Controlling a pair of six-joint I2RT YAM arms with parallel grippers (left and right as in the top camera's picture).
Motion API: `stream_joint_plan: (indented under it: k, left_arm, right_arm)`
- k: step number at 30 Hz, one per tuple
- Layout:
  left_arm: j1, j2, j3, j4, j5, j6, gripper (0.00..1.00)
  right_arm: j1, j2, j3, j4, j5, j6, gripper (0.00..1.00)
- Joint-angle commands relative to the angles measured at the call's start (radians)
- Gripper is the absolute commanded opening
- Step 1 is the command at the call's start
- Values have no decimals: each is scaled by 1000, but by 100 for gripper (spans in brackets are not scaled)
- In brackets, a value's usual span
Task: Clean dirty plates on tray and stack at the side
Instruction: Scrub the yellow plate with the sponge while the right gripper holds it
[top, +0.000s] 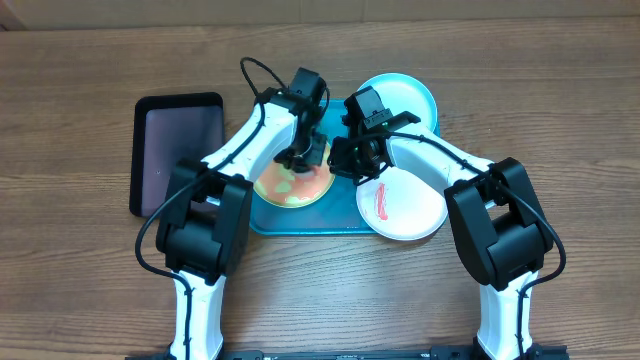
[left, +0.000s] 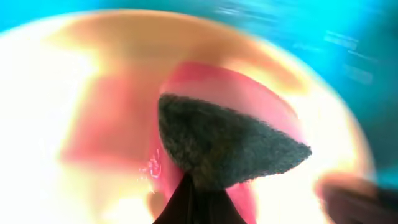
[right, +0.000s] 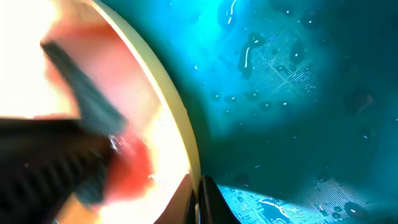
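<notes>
Desk (top: 80, 290): wood-grain top, carrying everything below

Two arms: white and black, both reaching in from the near edge and meeting over the middle

Turquoise tray (top: 310, 222): rectangular, at the centre of the desk, mostly covered by arms and plates, near rim showing

Black tray (top: 180, 150): smaller, on the left, just beside the turquoise tray

Light blue plate (top: 410, 100): far right, behind the right arm; whether it lies on the tray cannot be told

White plate (top: 410, 210): at the tray's near right corner, one red smear (top: 383, 203) on its face

Yellow-green plate (top: 290, 188): on the left part of the turquoise tray, under both claws, smeared red and orange

Left claw (top: 303, 155): closed tight on a dark scouring pad (left: 230, 143), with the pad down on the red smear of the yellow-green plate

Right claw (top: 352, 165): closed, at the right rim of the yellow-green plate; the rim runs in between its fingers, so it appears pinched there
</notes>
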Motion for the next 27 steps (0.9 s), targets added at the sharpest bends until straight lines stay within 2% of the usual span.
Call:
stream_joint_plan:
  k: [1,5,7,14,20,24,27]
  left_arm:
    - [39,28,-7,-48,-401,-256,4]
    - [41,28,-7,-84,-393,-271,4]
    - [39,28,-7,-100,-345,-231,4]
    - [39,28,-7,-219,68,99,4]
    - [37,28,-7,-307,431,447,4]
    - [37,28,-7,-258,468,451,4]
    - [37,28,-7,-174,443,395,4]
  right_arm:
    - [11,14,5,-4,-7,0,4]
    - [11,14,5,-4,-8,-1,4]
    - [11,14,5,-4,-8,-1,4]
    - [11,14,5,-2,-8,0,4]
    - [11,14,5,3,-8,0,4]
    - [11,14,5,3,-8,0,4]
    - [11,14,5,3,-8,0,4]
